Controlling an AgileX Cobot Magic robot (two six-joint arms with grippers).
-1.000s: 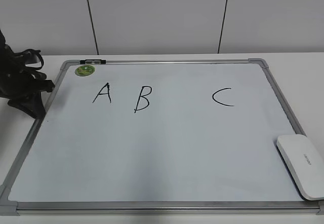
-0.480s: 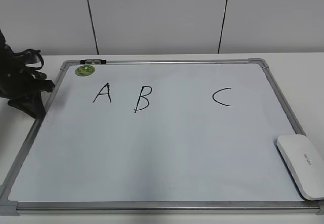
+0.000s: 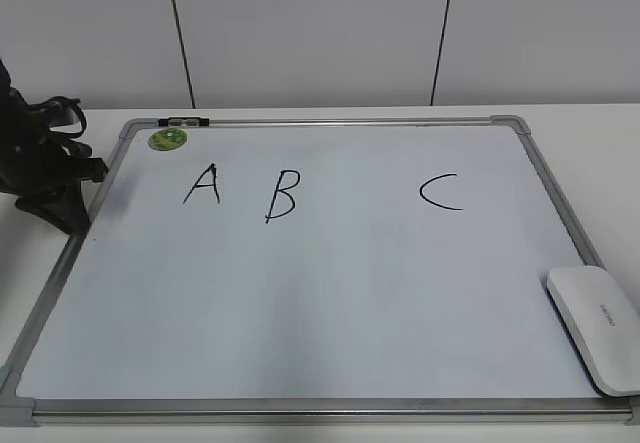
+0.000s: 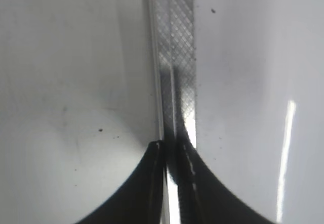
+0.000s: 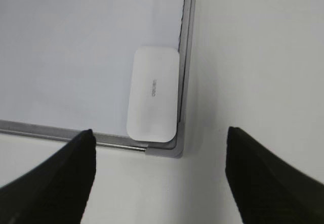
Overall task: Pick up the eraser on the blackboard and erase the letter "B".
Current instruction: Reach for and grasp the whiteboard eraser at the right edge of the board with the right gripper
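White plastic eraser (image 5: pixel 153 94) sits untouched in the blackboard's (image 3: pixel 330 403) near-right corner, right gripper (image 5: pixel 159 178) spread wide above it, left gripper (image 4: pixel 172 183) closed empty at the left frame, so next is dropping down to grab it.

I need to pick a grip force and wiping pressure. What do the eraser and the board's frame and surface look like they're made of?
The eraser looks like smooth hard white plastic: matte sheen, rounded moulded edges, small printed lettering. The frame appears to be silver metal, probably aluminium, with a fine cross-hatched texture and bright highlights. The board surface seems a glossy coated white sheet, since it reflects light streaks in the left wrist view.
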